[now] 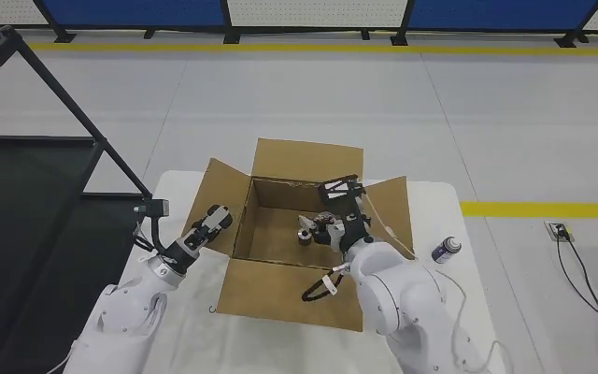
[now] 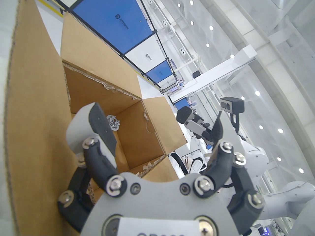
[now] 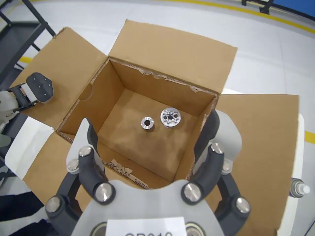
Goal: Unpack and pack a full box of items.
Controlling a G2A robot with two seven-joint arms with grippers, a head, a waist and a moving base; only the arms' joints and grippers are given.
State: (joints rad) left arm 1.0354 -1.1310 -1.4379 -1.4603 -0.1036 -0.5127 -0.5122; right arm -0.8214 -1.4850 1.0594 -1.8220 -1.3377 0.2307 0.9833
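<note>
Unpacking, we judge | right gripper (image 3: 150, 121) hovers spread, empty, above box (image 1: 280, 292) mid-frame | bushing (image 3: 147, 124) and disc (image 3: 169, 117) lie apart on its floor | left gripper (image 2: 158, 121) spread by the frame-left flap (seemingly idle) | next: we descend, pinch one.

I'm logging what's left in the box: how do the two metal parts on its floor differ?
The small bushing is narrower than the wide disc. The small bushing has one central hole; the wide disc has a central hole ringed by several more. The small bushing's top edge looks bevelled, the wide disc's face flatter. Both are silvery and round, apart on the box floor.
</note>
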